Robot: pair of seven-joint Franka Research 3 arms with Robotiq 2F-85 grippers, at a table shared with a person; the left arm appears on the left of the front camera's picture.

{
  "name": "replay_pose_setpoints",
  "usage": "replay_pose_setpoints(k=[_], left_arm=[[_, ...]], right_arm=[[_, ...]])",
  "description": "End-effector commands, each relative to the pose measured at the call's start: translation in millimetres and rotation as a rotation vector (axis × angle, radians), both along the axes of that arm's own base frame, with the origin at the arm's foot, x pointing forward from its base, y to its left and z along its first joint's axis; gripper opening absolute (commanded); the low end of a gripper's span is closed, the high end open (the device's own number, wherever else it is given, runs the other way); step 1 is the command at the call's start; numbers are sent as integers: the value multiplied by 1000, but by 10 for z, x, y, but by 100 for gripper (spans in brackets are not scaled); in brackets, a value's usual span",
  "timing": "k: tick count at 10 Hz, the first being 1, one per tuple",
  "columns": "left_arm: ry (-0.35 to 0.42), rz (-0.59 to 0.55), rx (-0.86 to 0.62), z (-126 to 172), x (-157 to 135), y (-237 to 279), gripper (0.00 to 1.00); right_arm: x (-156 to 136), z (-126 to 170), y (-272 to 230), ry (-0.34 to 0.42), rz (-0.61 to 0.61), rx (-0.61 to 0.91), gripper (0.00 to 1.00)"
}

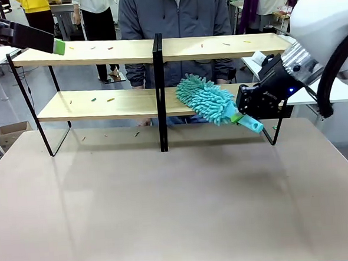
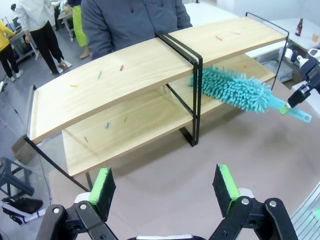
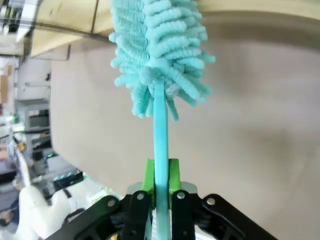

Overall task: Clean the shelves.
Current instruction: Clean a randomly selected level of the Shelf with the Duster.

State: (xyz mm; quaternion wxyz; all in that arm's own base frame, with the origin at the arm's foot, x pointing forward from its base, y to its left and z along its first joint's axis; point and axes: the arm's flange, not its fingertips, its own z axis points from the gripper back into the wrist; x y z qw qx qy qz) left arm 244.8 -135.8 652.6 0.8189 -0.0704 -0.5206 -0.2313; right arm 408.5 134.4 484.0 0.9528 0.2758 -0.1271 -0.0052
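Teal chenille, soft and shaggy, makes up the duster head. It lies against the front edge of the lower board, right of the black post. The right gripper is clamped tight on the duster's thin, smooth plastic handle. The left gripper hovers with its jaws spread wide and nothing between them, near the left end of the top boards.

The shelves stand at the far side of the table, just in front of a person. They are four pale, smooth wooden boards on two thin black wire frames. Small coloured bits lie scattered on the boards, and a few lie on the table below.

We judge several risks:
- **Twisting handle:** it is slick and narrow, so a sideways push on the head could twist it between the pads.
- **Snagging:** the fluffy fingers could catch on the post or frame. The rack looks light, so a hard sweep might drag or tip it.
- **Scattered bits:** loose bits may get flicked onto the table or towards the person rather than gathered.
- **Left arm:** it sits close to the frame's corner and could knock it if it moves carelessly.
- **Cramped lower tier:** the gap between the boards looks tight, so the right wrist may bump the top board.
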Motion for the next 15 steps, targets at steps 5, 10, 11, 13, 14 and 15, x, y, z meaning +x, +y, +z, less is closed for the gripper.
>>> replay_pose_setpoints(k=[5,10,11,13,14,15], left_arm=[[0,-3,-1,-15,-9,12,100],[0,-3,-1,-15,-9,12,100],[0,-3,-1,-15,-9,12,100],[0,-3,-1,-15,-9,12,100],[0,-3,-1,-15,-9,12,100],[0,-3,-1,-15,-9,12,100]], right_arm=[[-188,112,-610,206,-459,-189,12],[-260,174,-424,-10,-434,-202,12],[-283,161,-384,-14,-375,-171,12],[-378,198,-417,31,-245,-57,12],[-512,251,-544,91,-120,28,12],[-704,325,-828,162,-24,79,12]])
